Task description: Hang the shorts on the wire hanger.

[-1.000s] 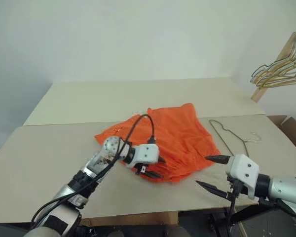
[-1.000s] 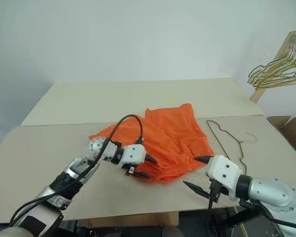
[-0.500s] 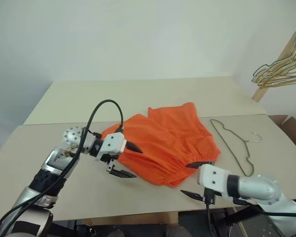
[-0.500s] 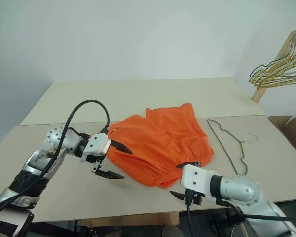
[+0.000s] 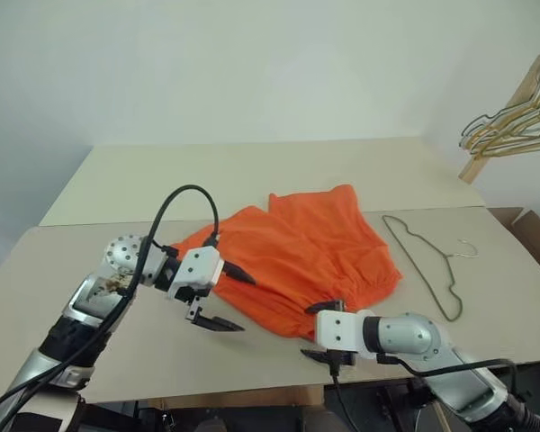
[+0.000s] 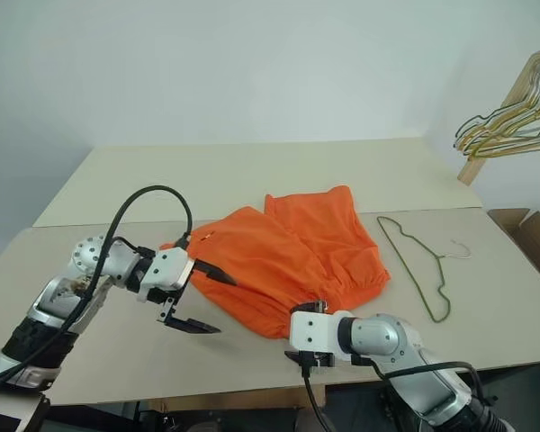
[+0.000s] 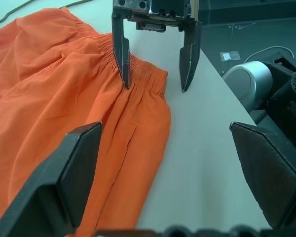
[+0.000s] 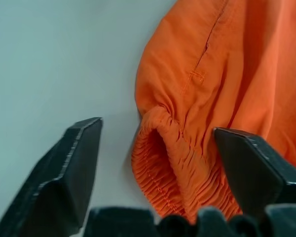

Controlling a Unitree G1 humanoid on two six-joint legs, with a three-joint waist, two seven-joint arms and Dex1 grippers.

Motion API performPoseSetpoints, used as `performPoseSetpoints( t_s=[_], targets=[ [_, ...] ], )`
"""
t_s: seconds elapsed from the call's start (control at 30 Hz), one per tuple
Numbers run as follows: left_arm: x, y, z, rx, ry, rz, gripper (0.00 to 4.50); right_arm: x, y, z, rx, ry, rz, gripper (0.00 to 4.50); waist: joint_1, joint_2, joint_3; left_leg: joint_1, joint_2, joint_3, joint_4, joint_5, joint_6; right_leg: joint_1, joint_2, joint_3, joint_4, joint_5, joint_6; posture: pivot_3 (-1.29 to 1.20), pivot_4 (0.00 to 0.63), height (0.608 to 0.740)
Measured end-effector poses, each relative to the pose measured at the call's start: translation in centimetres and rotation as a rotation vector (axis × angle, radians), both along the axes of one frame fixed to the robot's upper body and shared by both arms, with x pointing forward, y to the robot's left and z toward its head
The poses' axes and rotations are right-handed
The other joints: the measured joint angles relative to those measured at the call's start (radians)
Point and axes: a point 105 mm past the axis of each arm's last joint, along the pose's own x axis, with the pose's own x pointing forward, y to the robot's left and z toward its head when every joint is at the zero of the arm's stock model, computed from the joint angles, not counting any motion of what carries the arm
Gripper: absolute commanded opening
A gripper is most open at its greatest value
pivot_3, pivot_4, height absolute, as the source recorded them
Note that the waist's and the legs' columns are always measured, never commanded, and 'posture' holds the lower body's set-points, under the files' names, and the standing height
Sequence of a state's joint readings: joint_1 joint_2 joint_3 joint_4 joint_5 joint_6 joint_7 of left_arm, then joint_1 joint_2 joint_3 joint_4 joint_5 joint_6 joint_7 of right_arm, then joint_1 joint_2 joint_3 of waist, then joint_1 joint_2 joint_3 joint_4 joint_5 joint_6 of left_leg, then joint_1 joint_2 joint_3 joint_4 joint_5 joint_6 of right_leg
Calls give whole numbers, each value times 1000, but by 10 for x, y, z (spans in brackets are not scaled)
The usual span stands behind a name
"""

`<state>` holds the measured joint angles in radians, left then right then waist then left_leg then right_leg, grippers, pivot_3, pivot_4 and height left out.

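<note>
The one pair of orange shorts (image 5: 301,261) is lying crumpled on the tabletop (image 5: 252,180), its gathered elastic waistband along the near edge and its two legs pointing away toward the wall. The right gripper (image 6: 308,335) is sitting at the waistband's near corner with its jaws spread and nothing between them yet; in the right wrist view the waistband's bunched end is lying in the gap, so this arm looks best placed for the first pinch. The left gripper (image 5: 223,299) is hovering just beside the left side of the shorts, jaws released and wide, holding nothing. The single wire hanger (image 5: 427,265) is lying flat on the tabletop to the right of the shorts, apart from the fabric, its long axis running near to far and its hook turned toward the right edge. A bunch of spare hangers (image 5: 513,126) is hanging on a wooden rail at far right.
</note>
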<state>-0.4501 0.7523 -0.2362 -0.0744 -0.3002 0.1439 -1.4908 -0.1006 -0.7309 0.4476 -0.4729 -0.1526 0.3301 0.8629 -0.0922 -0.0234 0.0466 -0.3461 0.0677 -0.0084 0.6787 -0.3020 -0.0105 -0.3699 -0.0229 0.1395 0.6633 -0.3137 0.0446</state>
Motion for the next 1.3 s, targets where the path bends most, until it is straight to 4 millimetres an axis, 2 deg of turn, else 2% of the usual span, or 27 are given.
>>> performPoseSetpoints(
  t_s=[0.33, 0.53, 0.7, 0.8, 0.97, 1.17, 1.3],
  targets=[
    [-5, 7, -4, 11, 2, 37, 4500, 8, -6, -3, -34, -12, -23, 37, 22, 0, 0, 0, 0, 0, 0, 0, 0, 0, 0, 0, 0, 0, 0, -24, 45, 740],
    [4, 13, -11, 41, -38, 100, 4500, 9, -19, -1, -58, -43, -27, 10, 33, 0, 0, 0, 0, 0, 0, 0, 0, -1, 0, 0, -1, 0, 0, -41, 42, 740],
    [29, 31, -29, 132, -129, 219, 4500, 0, -47, 1, -91, -96, 5, 10, 37, 0, 0, -1, 0, 0, 0, 0, 0, -1, 0, -1, -1, 0, 0, -62, 38, 740],
    [47, 47, -39, 212, -203, 275, 4500, -7, -57, 5, -73, -100, 12, 10, 33, 0, 0, -1, 0, 0, 0, 0, 0, -1, 0, 0, -1, 0, 0, -77, 32, 740],
    [65, 62, -52, 354, -342, 239, 4500, -10, -65, 10, -75, -108, 26, 10, 19, 0, 0, -1, 0, 0, 0, 0, 0, -1, 0, 0, -1, 0, 0, -99, 21, 740],
    [85, 63, -50, 425, -503, 176, 4500, -13, -67, 9, -77, -101, 27, 10, 19, 2, -3, 2, 0, 0, 0, 0, 0, 1, 0, 0, 0, 0, 0, -120, 12, 740],
    [95, 61, -54, 461, -567, 152, 3554, -15, -68, 8, -77, -97, 19, 0, 19, 6, -7, 4, 0, 1, 0, 0, 0, 3, 0, 0, 0, 0, 0, -130, 10, 740]
  ],
)
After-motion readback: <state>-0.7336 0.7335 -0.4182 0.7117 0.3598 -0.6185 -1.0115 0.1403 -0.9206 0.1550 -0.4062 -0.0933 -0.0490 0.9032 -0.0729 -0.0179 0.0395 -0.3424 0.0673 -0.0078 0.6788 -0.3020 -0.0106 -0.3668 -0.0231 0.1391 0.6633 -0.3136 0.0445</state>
